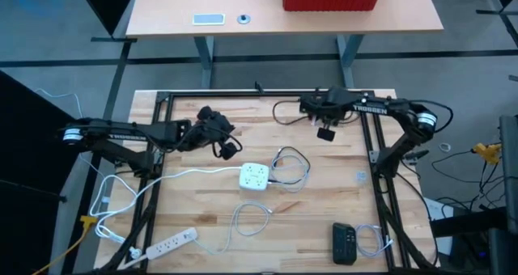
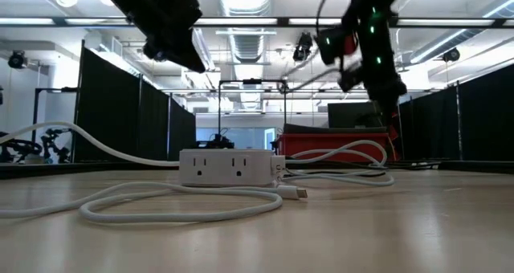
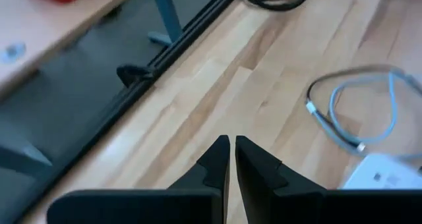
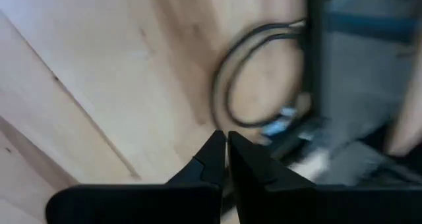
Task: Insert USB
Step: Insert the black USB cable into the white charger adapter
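Out in the middle of the wooden table (image 1: 324,226) sits the white power block (image 1: 254,175), flat on the boards, with a pale USB cable (image 1: 290,168) looped just beside it on the right-arm side. In the low view the cable's plug end (image 2: 299,193) is plugged into the right side of the block.

Left gripper (image 1: 229,150) hangs above the table, near the block but clear of it. From its wrist view the two dark fingers (image 3: 216,159) are pretty much pressed together, only a sliver of gap, and nothing is between them.

Right gripper (image 1: 326,133) is up near the far edge of the table, well apart from the block, above a dark cable loop (image 4: 254,79). Same story there: fingers (image 4: 212,155) closed tip to tip, holding nothing.

A second white cable (image 1: 247,218) curls on the near side, and a black device (image 1: 345,243) lies near the corner.
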